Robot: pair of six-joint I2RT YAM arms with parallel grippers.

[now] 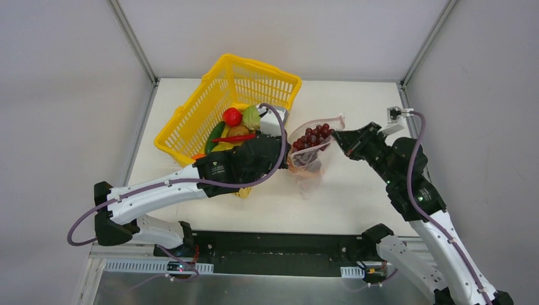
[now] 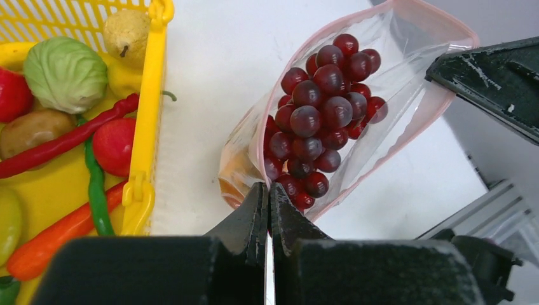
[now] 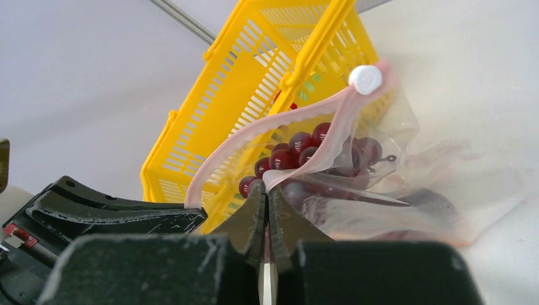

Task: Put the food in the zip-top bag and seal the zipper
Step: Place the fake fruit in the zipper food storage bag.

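Centre of the top view, the zip-top bag point(image 1: 310, 173) hangs between both arms, with purple grapes point(image 2: 321, 108) at its mouth. Left gripper point(image 2: 267, 190) and right gripper point(image 3: 267, 190) each pinch it at the pink zipper point(image 3: 254, 130), fingers closed tight. The film looks limp and slippery, so the stiffer zipper strip seems the safest hold.

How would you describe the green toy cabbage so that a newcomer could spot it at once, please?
Find the yellow lattice plastic basket at the far left of the table. Inside it, the cabbage sits beside a red tomato. Its pale green, veined, round form sets it apart.
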